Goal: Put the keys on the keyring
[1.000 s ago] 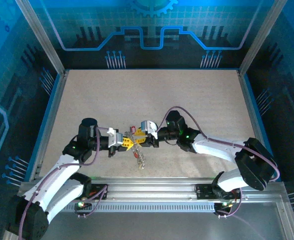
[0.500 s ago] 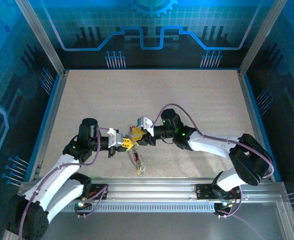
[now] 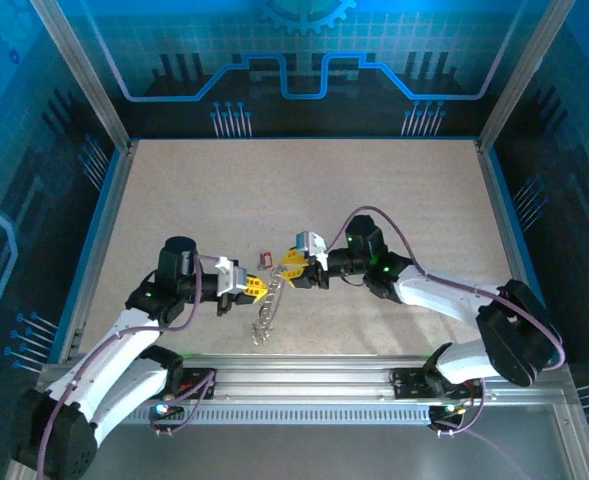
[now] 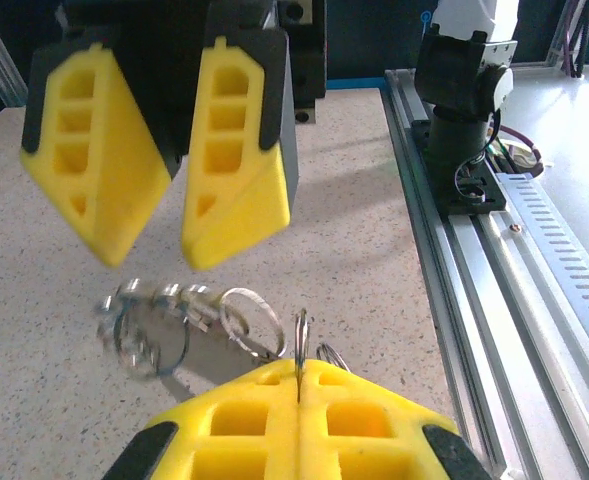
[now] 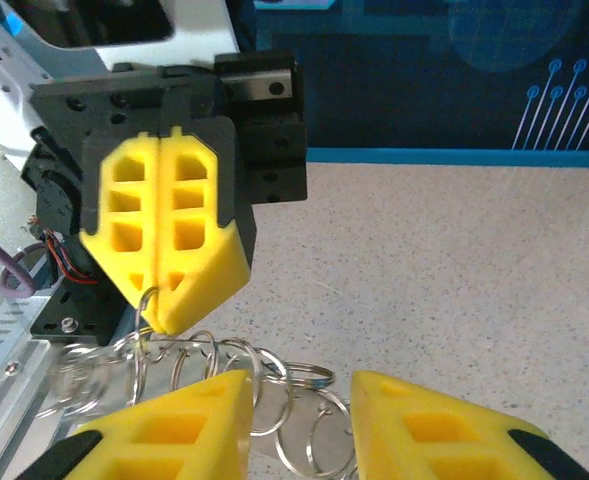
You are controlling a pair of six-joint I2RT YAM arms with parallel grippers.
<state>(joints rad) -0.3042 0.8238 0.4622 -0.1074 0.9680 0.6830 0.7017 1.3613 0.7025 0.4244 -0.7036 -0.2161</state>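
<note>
The keyring (image 4: pixel 174 320) is a chain of linked silvery rings. My left gripper (image 4: pixel 300 372) is shut on one ring's edge, and the rest hangs down to the table (image 3: pixel 262 325). In the right wrist view the left gripper (image 5: pixel 159 315) pinches that ring while the other rings (image 5: pixel 264 385) spread below it. My right gripper (image 5: pixel 299 390) is open just in front of the left gripper, with the rings seen in the gap beneath its fingers and nothing gripped. From above, the right gripper (image 3: pixel 292 268) faces the left gripper (image 3: pixel 261 291). A key with a red tag (image 3: pixel 266 259) lies on the table behind them.
The speckled tabletop (image 3: pixel 394 200) is bordered by blue walls. An aluminium rail (image 3: pixel 304 375) runs along the near edge, with the right arm's base (image 4: pixel 464 90) beside it.
My right gripper has drawn back to the right, away from the left gripper. The ring chain now hangs down to the lower left. The red-tagged key now lies on the table.
</note>
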